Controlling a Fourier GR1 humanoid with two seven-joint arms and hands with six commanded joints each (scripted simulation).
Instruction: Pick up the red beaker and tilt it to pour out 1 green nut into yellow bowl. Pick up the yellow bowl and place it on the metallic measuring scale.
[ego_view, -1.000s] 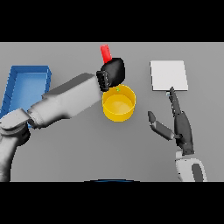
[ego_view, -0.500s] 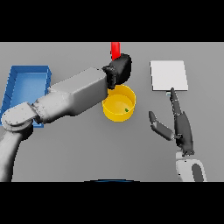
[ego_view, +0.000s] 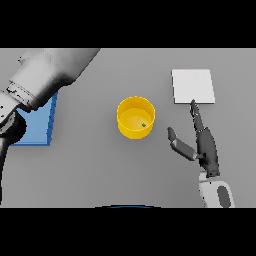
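Note:
The yellow bowl (ego_view: 131, 133) stands upright at the table's middle, with one small green nut (ego_view: 144, 125) inside it near the right wall. The metallic measuring scale (ego_view: 193, 86) is a pale square plate at the back right. My right hand (ego_view: 206, 145) is open, its fingers pointing toward the scale's front edge and its thumb stretched toward the bowl; it touches neither. My left arm (ego_view: 50, 75) crosses the upper left, close to the camera. Its hand is out of view. The red beaker does not show.
A blue tray (ego_view: 42, 127) lies at the left, mostly hidden under my left arm. The grey table (ego_view: 100, 175) runs between the bowl and the front edge.
My left arm has swung up and to the left, away from above the bowl. Its hand and the red beaker have left the view. A green nut now lies in the bowl. The right hand has shifted slightly to the left.

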